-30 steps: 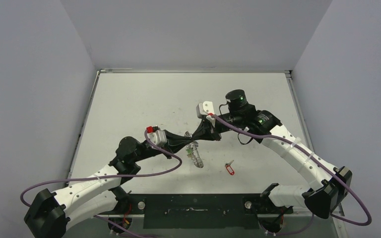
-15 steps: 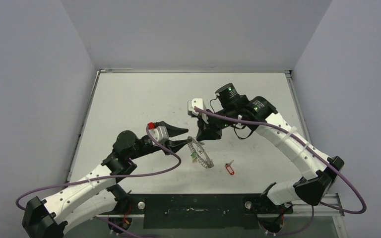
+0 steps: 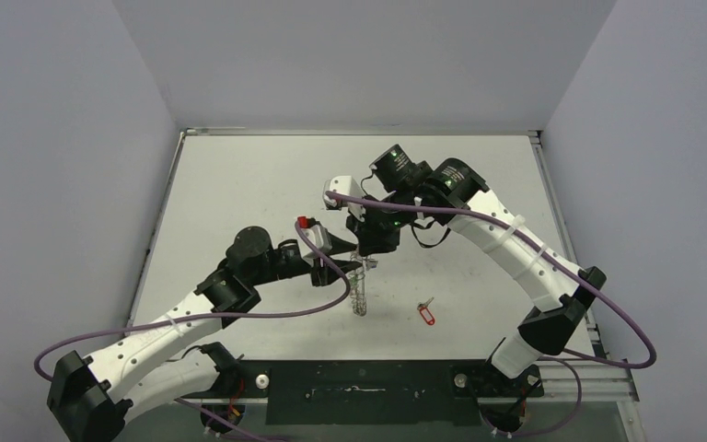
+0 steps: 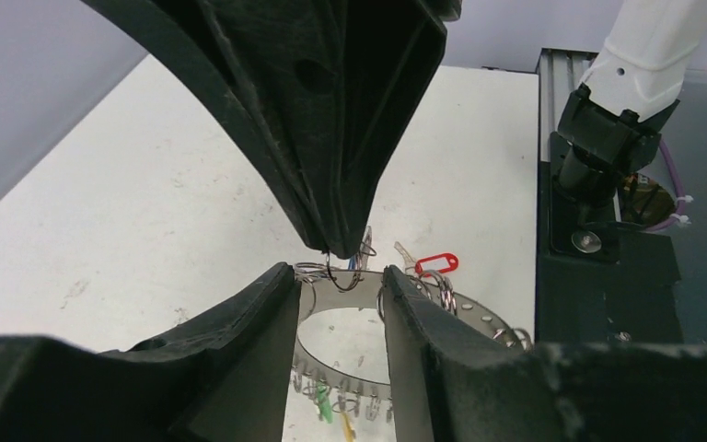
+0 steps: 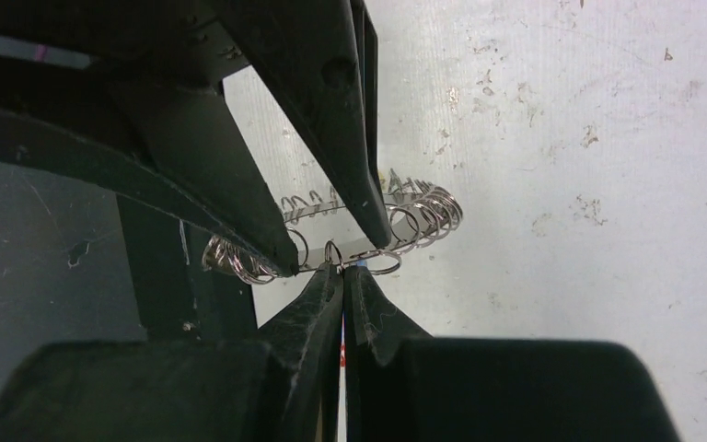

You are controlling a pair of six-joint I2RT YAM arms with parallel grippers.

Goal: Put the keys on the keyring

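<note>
Your right gripper [image 5: 341,273] has its jaws pressed together on one small wire loop at the top rim of the keyring [image 4: 342,296]. The keyring hangs on edge over the table [image 3: 239,184], tilted. From above it shows only as a thin line, and its lower rim is well clear of the surface.

Your left gripper [image 4: 338,276] has its jaws apart, one finger on each side of the keyring's upper edge and close against the loops there. You cannot tell whether the pads actually touch the metal. The two sets of fingertips nearly meet at that edge, so you have very little room between them.

The red-tagged key [image 3: 426,313] lies flat on the table, apart from the keyring on the right arm's side and towards the arm bases. A sliver of blue shows right at the keyring's top rim beside the right fingertips, too small to identify. A green tag [image 4: 324,412] and a yellow tag [image 4: 346,425] hang from loops on the keyring's lower rim.

Beyond the keyring, bare tabletop runs to the far edge and out to the left edge. The near edge is much closer to the keyring than the far one.
</note>
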